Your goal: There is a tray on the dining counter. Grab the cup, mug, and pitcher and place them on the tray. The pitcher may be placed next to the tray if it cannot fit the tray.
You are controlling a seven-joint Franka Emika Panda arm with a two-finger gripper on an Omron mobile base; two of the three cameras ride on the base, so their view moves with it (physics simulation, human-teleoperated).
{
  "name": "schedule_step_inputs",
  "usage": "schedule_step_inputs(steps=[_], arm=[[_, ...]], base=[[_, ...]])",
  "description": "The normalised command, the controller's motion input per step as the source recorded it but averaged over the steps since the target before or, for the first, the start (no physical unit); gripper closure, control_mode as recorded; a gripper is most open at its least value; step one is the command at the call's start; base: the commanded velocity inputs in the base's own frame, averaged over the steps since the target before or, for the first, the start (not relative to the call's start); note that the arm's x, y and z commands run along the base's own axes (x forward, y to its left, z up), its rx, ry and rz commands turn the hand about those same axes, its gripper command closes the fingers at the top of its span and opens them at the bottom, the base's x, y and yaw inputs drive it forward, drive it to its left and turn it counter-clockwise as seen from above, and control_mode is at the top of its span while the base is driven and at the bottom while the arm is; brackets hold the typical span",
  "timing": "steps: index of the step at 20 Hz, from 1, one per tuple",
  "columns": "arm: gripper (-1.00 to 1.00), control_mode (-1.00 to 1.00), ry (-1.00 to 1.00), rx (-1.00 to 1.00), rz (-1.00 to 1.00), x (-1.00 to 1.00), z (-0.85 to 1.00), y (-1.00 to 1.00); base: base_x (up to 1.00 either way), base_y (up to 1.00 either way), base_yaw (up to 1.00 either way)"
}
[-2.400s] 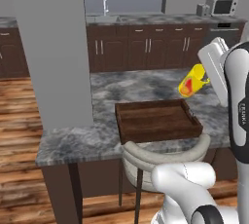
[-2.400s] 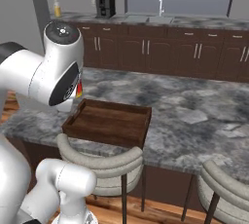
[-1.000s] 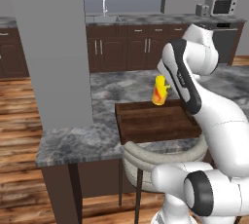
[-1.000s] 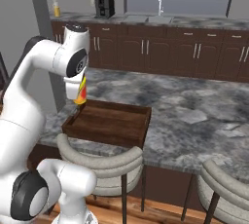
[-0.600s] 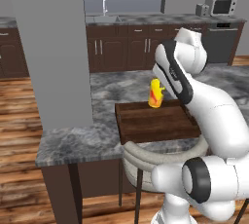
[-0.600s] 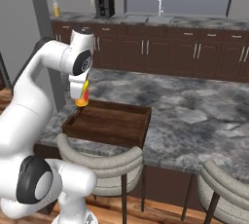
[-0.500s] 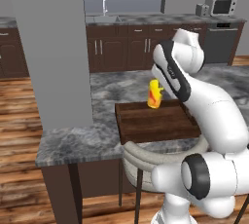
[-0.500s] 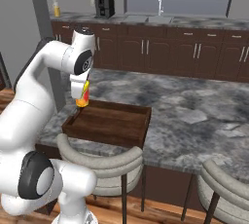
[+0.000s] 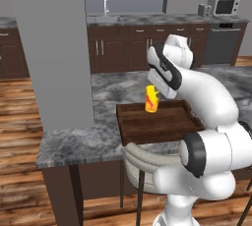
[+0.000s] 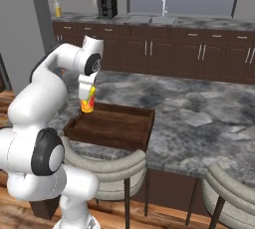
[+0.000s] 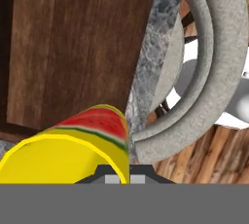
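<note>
I've swung the yellow cup [image 9: 151, 99] in from my right and lowered it over the tray's [image 9: 162, 124] twelve o'clock edge; my hand [image 10: 88, 93] stays clamped on it, release comes next.

In the hand view we see the cup [image 11: 73, 145] cut off at the bottom, its base out of sight, and the tray [image 11: 73, 47] running past the top edge. In the left base view the arm covers the tray's [image 9: 157, 122] near right corner (we cannot tell whether the cup [image 9: 151, 99] touches its floor).
</note>
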Motion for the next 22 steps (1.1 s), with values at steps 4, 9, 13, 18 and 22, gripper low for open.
schedule_step_inputs(steps=[4, 9, 13, 18, 22], arm=[[1.00, -1.00, 0.10, 0.00, 0.00, 0.38, -0.27, 0.12], [1.00, -1.00, 0.00, 0.00, 0.00, 0.32, -0.27, 0.12], [1.00, -1.00, 0.00, 0.00, 0.00, 0.29, -0.28, 0.03], [1.00, -1.00, 0.00, 0.00, 0.00, 0.32, -0.36, 0.11], [1.00, -1.00, 0.00, 0.00, 0.00, 0.33, -0.35, 0.15]], base=[[0.00, 0.00, 0.00], [0.00, 0.00, 0.00], [0.00, 0.00, 0.00], [0.00, 0.00, 0.00], [0.00, 0.00, 0.00]])
